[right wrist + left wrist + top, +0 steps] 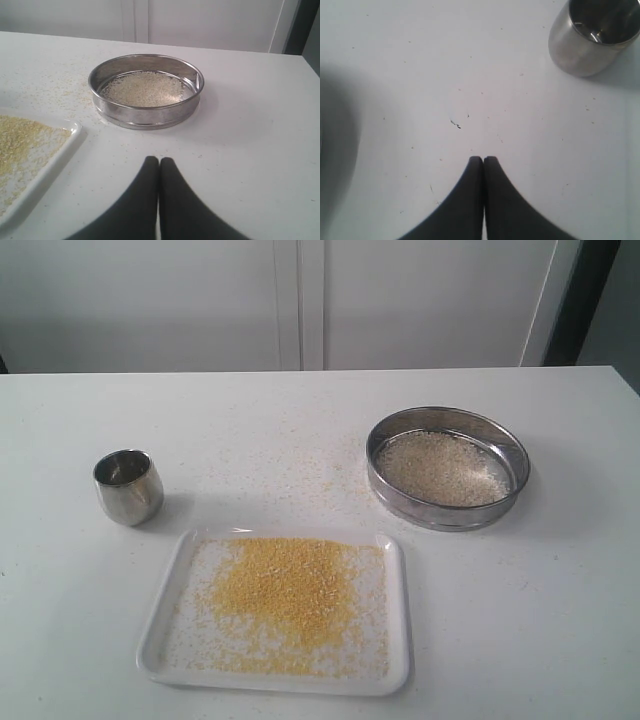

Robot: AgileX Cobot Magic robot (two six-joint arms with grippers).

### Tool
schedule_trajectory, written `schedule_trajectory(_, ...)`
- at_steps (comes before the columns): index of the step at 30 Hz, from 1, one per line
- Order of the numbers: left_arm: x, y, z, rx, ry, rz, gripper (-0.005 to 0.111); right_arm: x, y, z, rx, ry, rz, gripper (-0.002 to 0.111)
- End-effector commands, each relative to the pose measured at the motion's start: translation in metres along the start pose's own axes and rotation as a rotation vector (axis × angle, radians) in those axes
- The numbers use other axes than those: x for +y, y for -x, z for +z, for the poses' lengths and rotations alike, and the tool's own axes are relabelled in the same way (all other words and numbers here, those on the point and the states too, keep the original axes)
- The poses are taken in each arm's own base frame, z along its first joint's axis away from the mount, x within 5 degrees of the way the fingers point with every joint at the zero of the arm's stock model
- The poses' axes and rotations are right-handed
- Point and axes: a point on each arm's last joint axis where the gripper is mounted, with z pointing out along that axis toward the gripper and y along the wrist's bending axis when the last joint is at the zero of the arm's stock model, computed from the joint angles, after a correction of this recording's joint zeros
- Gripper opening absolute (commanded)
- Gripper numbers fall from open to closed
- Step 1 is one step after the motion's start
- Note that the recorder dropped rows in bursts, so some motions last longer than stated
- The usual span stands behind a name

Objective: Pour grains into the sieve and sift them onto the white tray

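Note:
The steel-rimmed sieve (447, 467) (146, 90) rests on the table at the right, with whitish rice-like grains (442, 468) (143, 89) lying on its mesh. Fine yellow grains (288, 590) (15, 140) are heaped on the white tray (164, 600) (45, 170) at the front centre. Neither arm shows in the exterior view. My left gripper (483, 159) is shut and empty over bare table, apart from the cup. Shut and empty too, my right gripper (159, 160) hangs above the table short of the sieve.
A small rounded steel cup (128, 485) (592, 35) stands upright at the left, and nothing shows inside it. Loose grains (290, 465) are scattered on the table between cup, tray and sieve. A white wall runs behind the table's far edge.

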Motion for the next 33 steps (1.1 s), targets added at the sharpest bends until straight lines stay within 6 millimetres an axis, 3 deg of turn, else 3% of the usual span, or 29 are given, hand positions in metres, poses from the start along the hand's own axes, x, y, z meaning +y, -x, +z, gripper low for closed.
schedule_trajectory(1, 0.001, -0.003, -0.001, 0.008, 0.003, -0.007, 0.0, 0.0, -0.002, 0.0, 0.004, 0.0, -0.029, 0.0)
schedule_trajectory(25, 0.001, -0.003, -0.002, 0.001, 0.003, 0.007, 0.0, 0.0, -0.003, 0.0, 0.014, 0.0, -0.024, 0.0)
schedule_trajectory(33, 0.002, -0.002, -0.031, -0.118, -0.002, 0.051, 0.0, 0.0, -0.003, 0.0, 0.014, 0.0, -0.024, 0.0)
